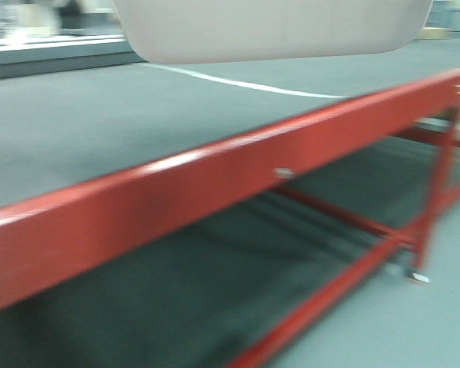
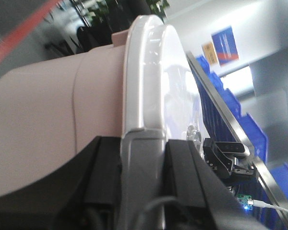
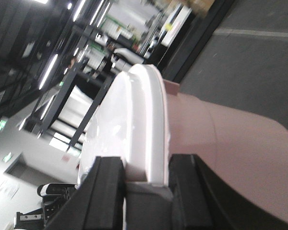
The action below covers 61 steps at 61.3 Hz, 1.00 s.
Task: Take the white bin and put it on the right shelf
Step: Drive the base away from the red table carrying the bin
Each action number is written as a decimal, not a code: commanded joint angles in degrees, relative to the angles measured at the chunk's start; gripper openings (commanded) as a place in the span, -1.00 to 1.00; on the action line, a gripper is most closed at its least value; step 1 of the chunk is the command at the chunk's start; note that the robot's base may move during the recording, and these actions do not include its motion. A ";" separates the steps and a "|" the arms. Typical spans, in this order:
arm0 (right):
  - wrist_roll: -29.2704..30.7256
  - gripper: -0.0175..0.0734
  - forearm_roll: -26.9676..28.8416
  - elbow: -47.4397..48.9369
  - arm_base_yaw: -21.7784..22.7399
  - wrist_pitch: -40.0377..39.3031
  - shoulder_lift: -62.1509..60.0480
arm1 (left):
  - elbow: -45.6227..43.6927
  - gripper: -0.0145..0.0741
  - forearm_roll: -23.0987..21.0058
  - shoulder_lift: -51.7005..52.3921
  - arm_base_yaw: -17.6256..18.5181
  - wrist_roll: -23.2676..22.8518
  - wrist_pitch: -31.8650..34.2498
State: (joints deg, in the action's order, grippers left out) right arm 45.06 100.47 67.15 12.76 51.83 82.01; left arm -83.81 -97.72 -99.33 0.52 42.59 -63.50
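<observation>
The white bin hangs at the top of the front view, above the table, with only its pale underside showing. In the left wrist view the bin's beige wall and translucent lid rim fill the frame. My left gripper is shut on that rim, one black finger on each side. The right wrist view shows the bin from the other end, and my right gripper is shut on the lid rim there. The right shelf is out of view.
A red-framed table with a dark mat runs diagonally below the bin, its leg at the right. Blue bins behind a metal rail lie beyond the lid. Dark racks stand far off.
</observation>
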 commanded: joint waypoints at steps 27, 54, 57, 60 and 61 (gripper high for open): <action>0.00 -0.49 8.36 1.65 -0.45 2.57 -2.48 | -2.13 -0.96 -5.26 3.20 1.17 1.06 -11.28; 0.00 -0.49 8.36 1.65 -0.45 2.57 -2.48 | -2.13 -0.96 -5.26 3.20 1.17 1.06 -11.28; 0.00 -0.49 8.36 1.65 -0.45 2.57 -2.48 | -2.13 -0.96 -5.26 3.20 1.17 1.06 -11.28; 0.00 -0.49 8.36 1.65 -0.45 2.57 -2.48 | -2.13 -0.96 -5.26 3.20 1.17 1.06 -11.28; 0.00 -0.49 8.36 1.65 -0.45 2.57 -2.48 | -2.13 -0.96 -5.26 3.20 1.17 1.06 -11.28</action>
State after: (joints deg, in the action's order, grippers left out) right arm 45.06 100.51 67.15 12.76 51.70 82.01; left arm -83.81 -97.68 -99.33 0.52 42.50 -63.71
